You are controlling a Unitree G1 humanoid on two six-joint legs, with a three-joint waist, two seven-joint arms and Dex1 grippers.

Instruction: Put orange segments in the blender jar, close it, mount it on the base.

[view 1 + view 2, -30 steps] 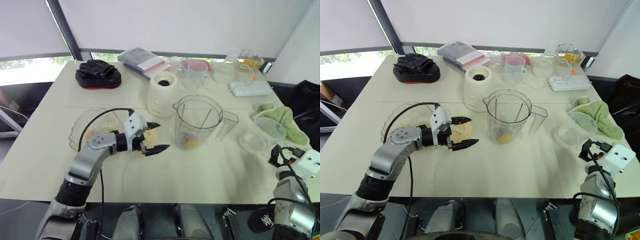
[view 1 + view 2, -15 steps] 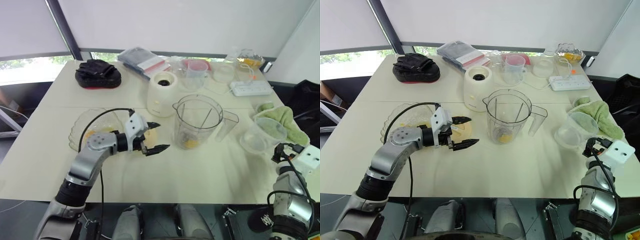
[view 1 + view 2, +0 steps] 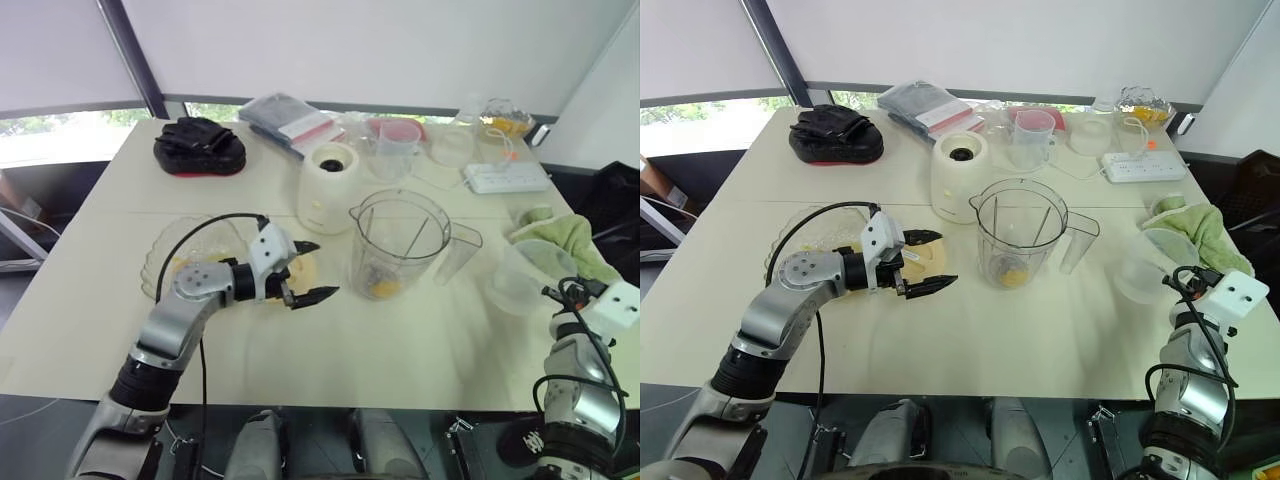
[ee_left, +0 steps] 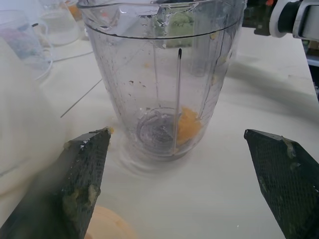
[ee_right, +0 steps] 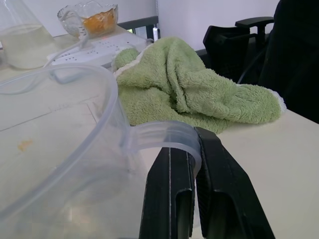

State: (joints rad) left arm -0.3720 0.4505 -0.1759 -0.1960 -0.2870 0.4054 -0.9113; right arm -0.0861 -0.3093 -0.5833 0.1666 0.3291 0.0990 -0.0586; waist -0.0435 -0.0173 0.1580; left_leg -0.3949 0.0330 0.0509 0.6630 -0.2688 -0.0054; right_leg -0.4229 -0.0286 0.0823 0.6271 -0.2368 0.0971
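The blender jar (image 3: 400,240) stands upright at the table's middle, with an orange segment (image 4: 188,124) at its bottom beside the dark blade hub. More orange segments (image 3: 180,268) lie in a scalloped glass dish at the left. Behind the jar sits the cream-white base (image 3: 327,185). My left gripper (image 3: 325,270) hangs open and empty just left of the jar, over a flat pale-yellow lid (image 3: 303,270). At the right edge my right gripper (image 5: 194,144) is shut on the handle of a clear plastic cup (image 3: 515,280).
A green towel (image 3: 565,235) lies behind the clear cup. Along the back stand a cup with a pink-red rim (image 3: 392,145), a white power strip (image 3: 505,178), a glass bowl of orange pieces (image 3: 505,122), a black bundle (image 3: 198,145) and plastic bags (image 3: 285,118).
My right gripper has gone from open to shut on the clear cup's handle. The left gripper has stayed open in the same place.
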